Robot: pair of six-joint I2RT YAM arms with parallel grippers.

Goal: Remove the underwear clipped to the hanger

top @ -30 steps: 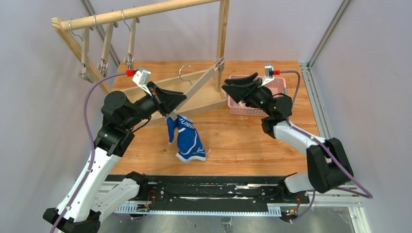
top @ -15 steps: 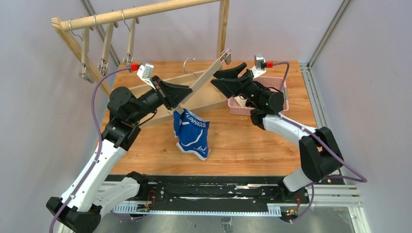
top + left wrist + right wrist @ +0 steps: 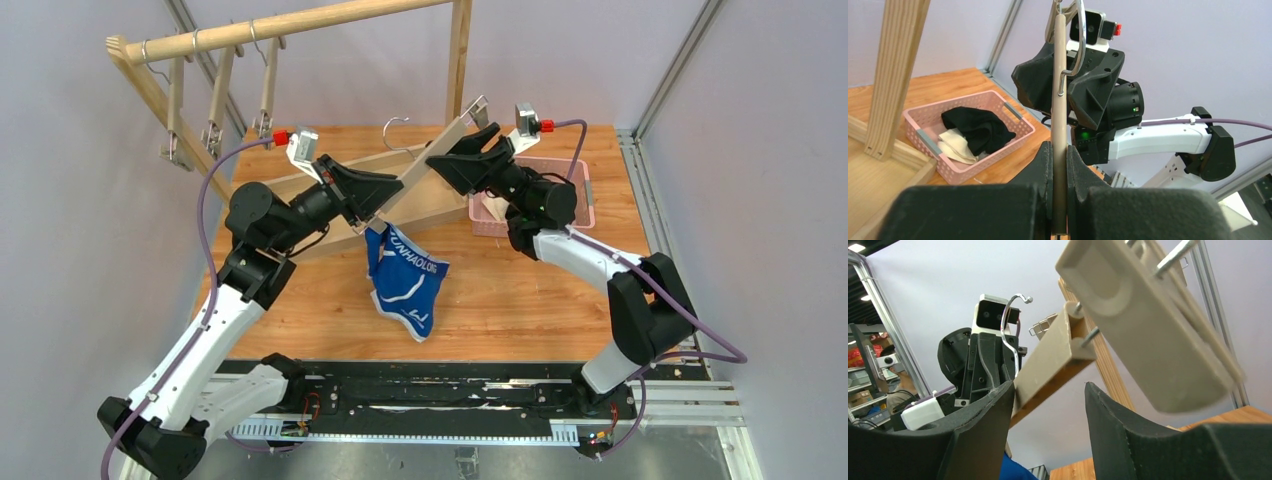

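Note:
My left gripper is shut on the lower part of a tilted wooden hanger bar; the left wrist view shows its jaws pressed on the bar. The bright blue underwear with white lettering hangs from the bar's low clip, above the table. My right gripper is open beside the bar's upper half. In the right wrist view the bar lies against my right gripper's left finger, the end clip is above, and a bit of blue cloth is below.
A pink basket at the back right holds black underwear and pale cloth. A wooden rack stands at the back with three empty clip hangers; its base frame lies behind the held hanger.
My left gripper has lifted and swung the hanger, so the blue underwear rose and shifted right. My right gripper has moved left and up to the hanger's upper end.

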